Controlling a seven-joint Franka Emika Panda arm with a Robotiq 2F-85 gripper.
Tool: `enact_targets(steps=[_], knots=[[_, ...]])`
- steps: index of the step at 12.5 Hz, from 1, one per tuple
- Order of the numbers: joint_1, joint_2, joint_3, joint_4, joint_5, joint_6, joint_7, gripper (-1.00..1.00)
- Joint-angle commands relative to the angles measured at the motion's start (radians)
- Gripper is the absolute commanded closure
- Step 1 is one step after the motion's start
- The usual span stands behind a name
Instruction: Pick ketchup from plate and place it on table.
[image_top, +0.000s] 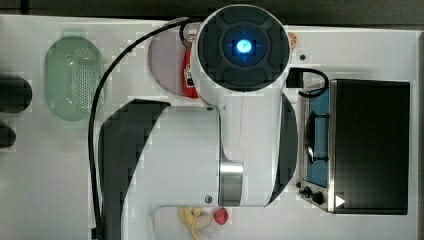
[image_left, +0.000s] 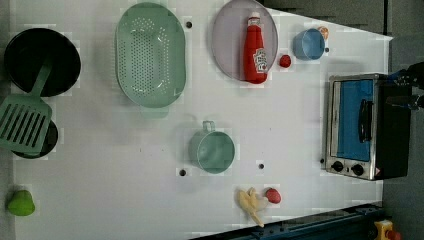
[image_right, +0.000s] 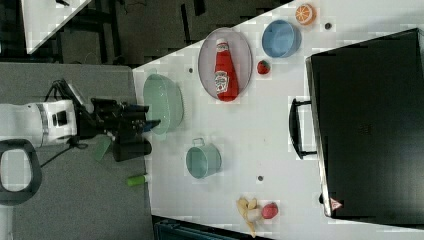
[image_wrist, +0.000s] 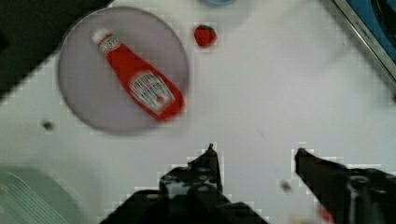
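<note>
Red and plastic, the small elongated ketchup bottle (image_left: 255, 51) with its white printed label lies flat on the large round pale mauve plate (image_left: 227, 40), its base end at the plate's rim in the wrist view; I note it there from the left, right and wrist views alike. The plate sits on the broad white table (image_left: 125, 175) near one edge. Just beside the plate, apart from it, lies a small red strawberry-like fruit (image_left: 285, 61), and beyond that a small round blue bowl (image_left: 308, 44) with an orange slice (image_right: 304, 13) past it. On the plate's other side stands the oval green perforated colander (image_left: 150, 54). A pale green mug (image_left: 212, 148) stands well apart from the plate, mid-table. A silver and black toaster oven (image_left: 360, 125) with a blue-tinted door occupies the left view's right. A yellowish peeled-banana piece (image_left: 251, 202) and another red fruit (image_left: 272, 195) lie together near the opposite table edge. A black pan (image_left: 42, 61) and a green slotted spatula (image_left: 25, 122) sit at the left view's left. Nothing lies on top of the bottle. I see the black gripper (image_wrist: 254, 154) in the wrist view with its two fingers (image_wrist: 211, 161) spread apart and nothing between them, over bare table, clear of the plate. In the top view the white arm body (image_top: 240, 115) covers only the right part of the plate.
</note>
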Motion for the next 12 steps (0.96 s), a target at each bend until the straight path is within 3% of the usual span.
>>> enact_targets(steps=[1, 3, 12], knots=[[-0.078, -0.169, 0.073, 0.014, 0.015, -0.200, 0.104, -0.59], [-0.077, -0.157, 0.075, 0.008, 0.015, -0.198, 0.102, -1.00], [-0.042, 0.126, 0.103, 0.008, 0.015, -0.032, -0.256, -1.00]])
